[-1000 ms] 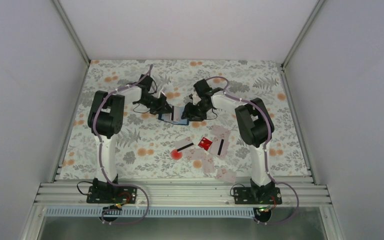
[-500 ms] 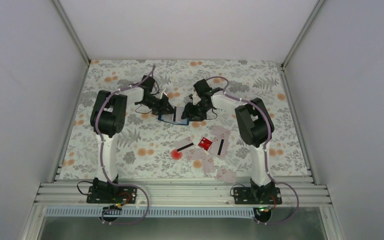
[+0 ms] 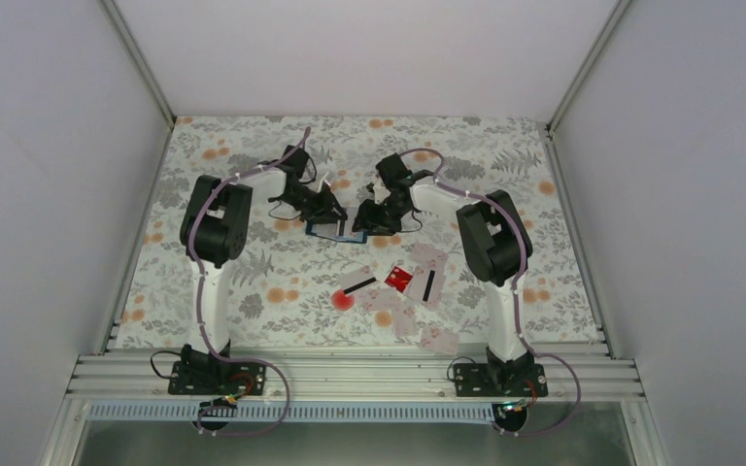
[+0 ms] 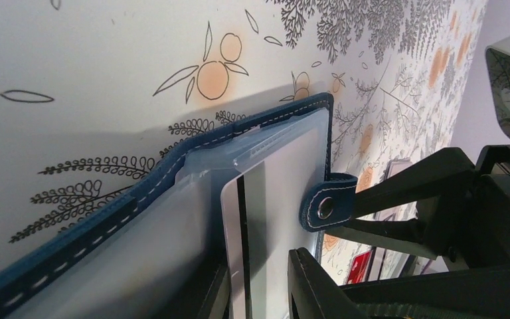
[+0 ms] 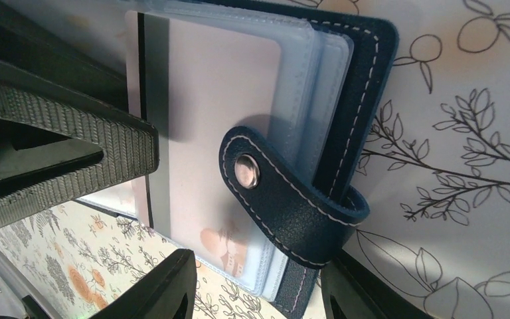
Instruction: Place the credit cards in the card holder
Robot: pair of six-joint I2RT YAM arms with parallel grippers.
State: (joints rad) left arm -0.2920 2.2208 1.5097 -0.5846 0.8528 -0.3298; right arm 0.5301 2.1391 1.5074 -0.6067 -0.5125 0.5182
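Note:
The navy card holder (image 3: pixel 333 231) lies open at mid table between both grippers. In the left wrist view a whitish credit card (image 4: pixel 269 199) with a black stripe sits partly inside a clear pocket of the card holder (image 4: pixel 239 129). My left gripper (image 4: pixel 259 292) straddles the card's near end, jaws slightly apart, open. My right gripper (image 5: pixel 259 292) is shut on the card holder (image 5: pixel 365 86) at its near corner, under the snap tab (image 5: pixel 272 186), both fingers touching it. Several more credit cards, one red (image 3: pixel 399 278), lie loose nearer the bases.
The loose cards spread from a striped one (image 3: pixel 357 285) to one by the right arm's base (image 3: pixel 439 338). The floral cloth (image 3: pixel 253 282) covers the table. White walls enclose it, and an aluminium rail (image 3: pixel 350 374) runs along the near edge.
My left gripper's jaws have parted from shut and the left wrist has edged slightly to the right. The card stays in the pocket. The right arm has not moved.

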